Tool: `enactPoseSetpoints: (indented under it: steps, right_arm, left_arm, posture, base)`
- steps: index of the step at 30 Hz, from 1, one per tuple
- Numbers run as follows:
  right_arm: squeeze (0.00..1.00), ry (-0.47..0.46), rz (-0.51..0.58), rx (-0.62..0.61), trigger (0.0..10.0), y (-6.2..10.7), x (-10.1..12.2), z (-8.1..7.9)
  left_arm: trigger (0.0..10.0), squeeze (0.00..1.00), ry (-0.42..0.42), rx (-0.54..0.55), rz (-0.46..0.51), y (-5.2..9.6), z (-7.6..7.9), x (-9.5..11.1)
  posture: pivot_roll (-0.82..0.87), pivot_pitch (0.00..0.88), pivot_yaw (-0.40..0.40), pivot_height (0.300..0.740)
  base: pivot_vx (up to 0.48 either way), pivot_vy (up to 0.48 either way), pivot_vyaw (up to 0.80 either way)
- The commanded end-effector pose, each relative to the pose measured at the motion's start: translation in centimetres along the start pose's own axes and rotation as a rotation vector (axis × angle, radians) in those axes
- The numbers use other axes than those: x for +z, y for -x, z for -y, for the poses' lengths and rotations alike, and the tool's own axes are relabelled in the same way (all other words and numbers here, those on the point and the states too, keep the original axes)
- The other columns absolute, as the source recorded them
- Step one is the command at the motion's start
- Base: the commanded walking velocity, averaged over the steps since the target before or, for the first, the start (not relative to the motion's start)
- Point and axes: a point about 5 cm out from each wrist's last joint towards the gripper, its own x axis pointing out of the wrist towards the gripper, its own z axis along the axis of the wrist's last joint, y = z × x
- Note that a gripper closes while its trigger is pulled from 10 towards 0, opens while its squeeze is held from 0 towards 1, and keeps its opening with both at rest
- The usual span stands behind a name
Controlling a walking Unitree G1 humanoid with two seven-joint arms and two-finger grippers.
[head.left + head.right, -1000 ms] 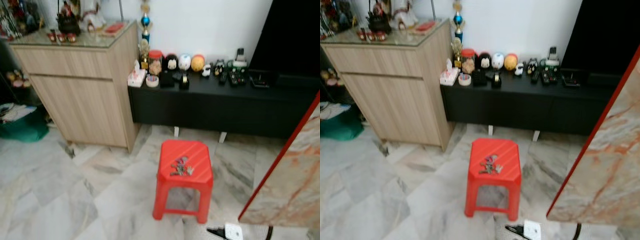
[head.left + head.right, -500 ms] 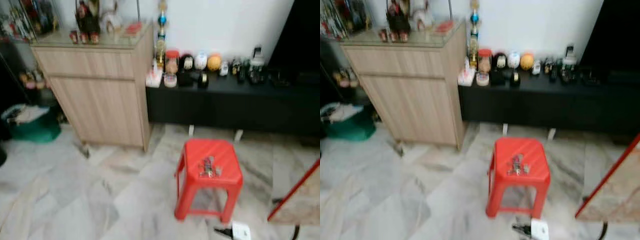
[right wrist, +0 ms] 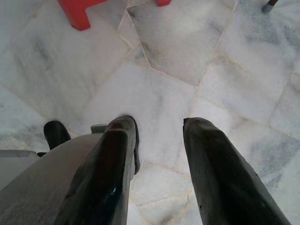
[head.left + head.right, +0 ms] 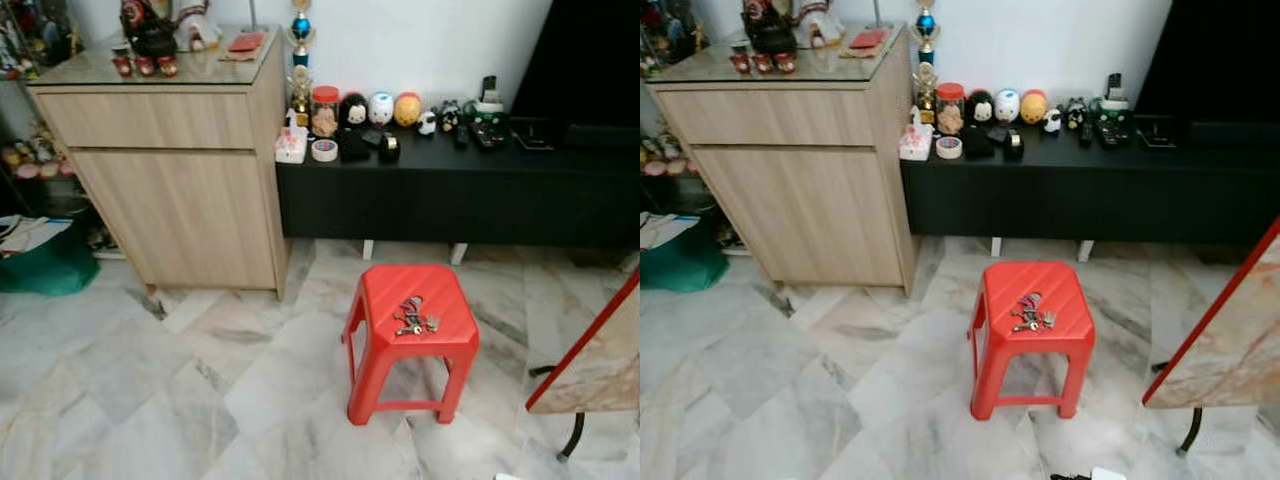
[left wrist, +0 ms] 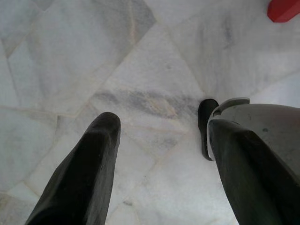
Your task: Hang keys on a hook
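Observation:
A bunch of keys (image 4: 413, 316) lies on top of a red plastic stool (image 4: 380, 300) standing on the marble floor, ahead and slightly right of me. My left gripper (image 5: 161, 129) hangs open over the floor tiles, with a corner of the stool's leg (image 5: 283, 9) at the picture's edge. Over the tiles near two stool feet (image 3: 79, 11), my right gripper (image 3: 159, 129) also hangs open, nothing between its fingers.
A light wooden cabinet (image 4: 170, 170) stands at the left, a low black TV bench (image 4: 450, 190) with small figurines and remotes along the wall. A marble-topped table with a red edge (image 4: 590, 355) juts in at the right. A green bag (image 4: 45, 265) sits far left.
The view has swung and steadied: the stool and keys now sit further right and sharper, and the marble table takes less of the right side. The keys lie unmoved on the stool.

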Motion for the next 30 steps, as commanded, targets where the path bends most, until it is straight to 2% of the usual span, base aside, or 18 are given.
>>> enactPoseSetpoints:
  steps: [1, 7, 16, 19, 23, 30]
  right_arm:
    - [0.0, -0.002, 0.025, 0.001, 10.0, -0.1, 0.7, 0.0]
    - [0.0, 0.0, 0.037, 0.02, 10.0, -0.2, 1.1, -0.9]
    - [0.0, -0.007, 0.046, 0.027, 10.0, -0.3, 1.5, -1.4]
    - [0.0, -0.011, 0.055, 0.018, 10.0, -0.4, 2.0, -1.3]
    - [0.0, -0.015, 0.066, 0.006, 10.0, -0.4, 2.7, -0.4]
    - [0.0, -0.017, 0.078, 0.003, 10.0, -0.4, 2.8, -0.1]
  left_arm:
    - [10.0, 0.0, 0.014, -0.001, -0.018, 0.1, 0.0, -0.3]
    - [10.0, 0.0, 0.02, -0.001, -0.019, 0.0, 0.1, -0.3]
    - [10.0, 0.0, 0.025, -0.002, -0.016, 0.0, 0.0, -0.1]
    - [10.0, 0.0, 0.028, -0.002, -0.017, 0.0, 0.0, -0.1]
    - [10.0, 0.0, 0.033, -0.002, -0.018, 0.0, 0.0, -0.2]
    - [10.0, 0.0, 0.027, 0.0, -0.022, 0.0, 0.0, -0.2]
  posture:
    - [0.04, 0.0, -0.007, 0.74]
    - [0.04, 0.0, -0.011, 0.74]
    - [0.03, 0.0, -0.007, 0.74]
    - [0.03, 0.0, -0.006, 0.74]
    - [0.03, 0.0, -0.007, 0.74]
    - [0.03, 0.0, -0.004, 0.74]
  base:
    - [0.277, 0.0, 0.0]
    - [0.294, 0.0, 0.0]
    - [0.323, 0.0, 0.0]
    - [0.337, 0.0, 0.0]
    - [0.334, 0.0, 0.0]
    - [0.336, 0.0, 0.0]
